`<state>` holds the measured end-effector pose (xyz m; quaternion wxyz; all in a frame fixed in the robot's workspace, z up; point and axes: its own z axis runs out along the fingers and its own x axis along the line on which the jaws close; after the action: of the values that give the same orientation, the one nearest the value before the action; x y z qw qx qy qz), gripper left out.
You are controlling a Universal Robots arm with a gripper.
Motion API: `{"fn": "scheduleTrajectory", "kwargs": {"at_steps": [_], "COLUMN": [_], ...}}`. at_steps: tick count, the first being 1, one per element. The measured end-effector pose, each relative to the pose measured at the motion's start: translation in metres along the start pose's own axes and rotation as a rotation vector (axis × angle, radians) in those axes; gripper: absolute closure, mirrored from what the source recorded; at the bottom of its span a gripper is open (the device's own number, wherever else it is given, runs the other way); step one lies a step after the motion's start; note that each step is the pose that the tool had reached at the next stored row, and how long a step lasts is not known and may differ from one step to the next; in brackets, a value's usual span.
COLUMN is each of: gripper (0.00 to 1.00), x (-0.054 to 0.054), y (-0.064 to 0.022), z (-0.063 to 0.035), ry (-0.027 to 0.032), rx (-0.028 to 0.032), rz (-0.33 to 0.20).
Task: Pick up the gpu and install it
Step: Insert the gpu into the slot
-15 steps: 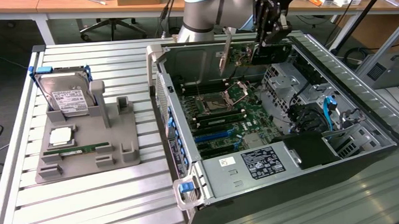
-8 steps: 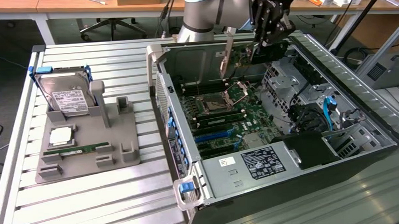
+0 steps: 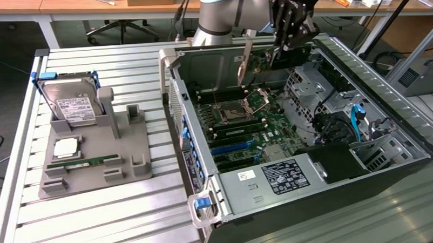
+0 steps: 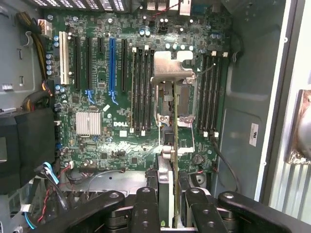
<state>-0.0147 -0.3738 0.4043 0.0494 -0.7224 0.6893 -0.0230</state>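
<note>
At the exterior view's left, on the slatted worktop (image 3: 99,61), a grey holder (image 3: 131,151) carries a hard drive (image 3: 71,105) standing on edge, with a narrow green RAM stick (image 3: 81,163) lying at its near side. Neither is part of this job.

Right of the holder lies the open computer case (image 3: 374,78), its motherboard (image 3: 238,121) facing up, with a blue expansion slot (image 4: 112,63) among the black ones.

The gpu (image 3: 246,61) hangs over the far end of the case, above the board and clear of it, its silver bracket pointing down toward the exterior view's left. The wrist view shows it edge-on (image 4: 165,187) between the two fingers (image 4: 146,208).

It is a thin, stiff, light card, but likely fragile: the board carries components and contacts along its connector edge, so the safe hold is across its flat faces near the upper edge, away from the connector. The metal bracket looks smooth and could slip.

The jaws are partway closed and gripping the gpu by its flat sides. The exact contact is hard to see, but the card appears pinched squarely rather than tilted.
</note>
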Motion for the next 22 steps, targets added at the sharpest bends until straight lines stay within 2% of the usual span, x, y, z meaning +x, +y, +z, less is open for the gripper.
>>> {"fn": "scheduleTrajectory", "kwargs": {"at_steps": [2,3,4,5,6,7,8,13,18,22], "gripper": [0.73,0.73,0.73,0.73,0.73,0.73,0.73,0.73,0.73,0.73], "x": [0.0000,0.0000,0.0001,0.0001,0.0001,0.0002,0.0002,0.0002,0.0001,0.0002], "y": [0.0001,0.0002,0.0002,0.0003,0.0003,0.0005,0.0007,0.0007,0.0007,0.0009], "z": [0.0011,0.0016,0.0023,0.0024,0.0033,0.0047,0.0055,0.0056,0.0058,0.0063], "ry": [-0.0016,-0.0022,-0.0026,-0.0026,-0.0027,-0.0025,-0.0008,-0.0007,-0.0137,-0.0136], "rx": [-0.0377,-0.0536,-0.0608,-0.0613,-0.0671,-0.0886,-0.0874,-0.0873,-0.0868,-0.0868], "rz": [0.002,0.002,0.002,0.002,0.006,0.020,0.052,0.053,0.056,0.060]}}
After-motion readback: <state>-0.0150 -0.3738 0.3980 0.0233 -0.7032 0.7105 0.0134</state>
